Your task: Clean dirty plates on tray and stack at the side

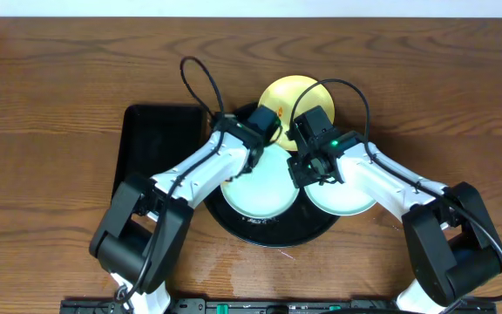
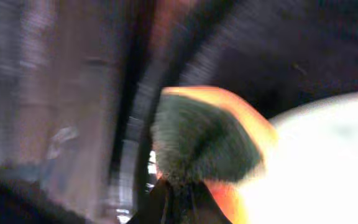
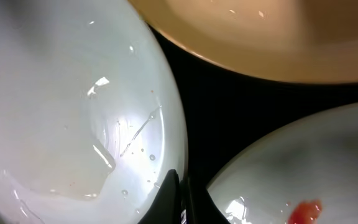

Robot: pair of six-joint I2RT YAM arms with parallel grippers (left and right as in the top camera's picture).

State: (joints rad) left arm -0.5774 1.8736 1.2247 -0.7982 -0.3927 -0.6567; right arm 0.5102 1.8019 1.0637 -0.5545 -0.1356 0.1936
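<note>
Crowding the round black tray (image 1: pixel 273 234), both arms cover parts of its three plates; a rectangular black tray (image 1: pixel 159 148) lies to the left. Left gripper (image 2: pixel 173 202) clenched on a green-orange sponge (image 2: pixel 201 140), view blurred, beside the centre mint plate (image 1: pixel 260 192). Right gripper (image 3: pixel 178 200): fingers nearly together at that plate's rim, grasp unclear. Yellow plate (image 1: pixel 293 90) at the far rim; smeared mint plate (image 3: pixel 328 162) on the right.

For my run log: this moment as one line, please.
left pincer: holds sponge over tray | right pincer: shut, beside left mint plate | right mint plate: orange smear | stacked: none
</note>
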